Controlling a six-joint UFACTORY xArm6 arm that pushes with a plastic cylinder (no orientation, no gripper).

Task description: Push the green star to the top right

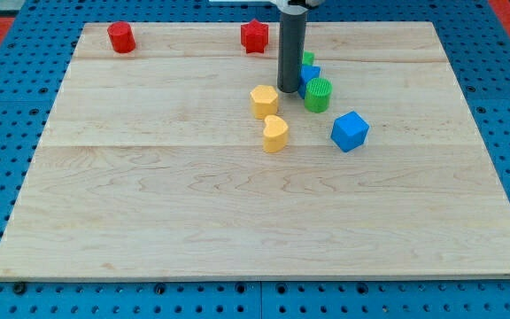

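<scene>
Camera view, wooden board on a blue pegboard bench, seen from the board's near edge.

- My tip (pixel 289 89): the lower end of a straight dark rod that comes down from the view's top; it meets the board a little above and right of the board's centre. The rod carries no fingers, so nothing here is apart, together or clamped.
- Blue block (pixel 311 78), shape unclear: just right of my tip and partly hidden by the rod; whether the two touch cannot be told.
- Green star (pixel 308 58): only a small green patch shows above the blue block, at the rod's right edge; it lies in the board's upper middle, well short of the top right corner.
- Green cylinder (pixel 318 95): ridged, just right of and slightly below my tip, against the blue block.
- Yellow hexagon (pixel 264 101): below and left of my tip, apart from it.
- Yellow heart (pixel 275 134): just below the hexagon.
- Blue cube (pixel 351 131): right of the heart, below the cylinder.
- Red star (pixel 254 36): near the top edge, left of the rod.
- Red block (pixel 121 37): near the top left corner.
- Board (pixel 237 221): pale wood.
</scene>
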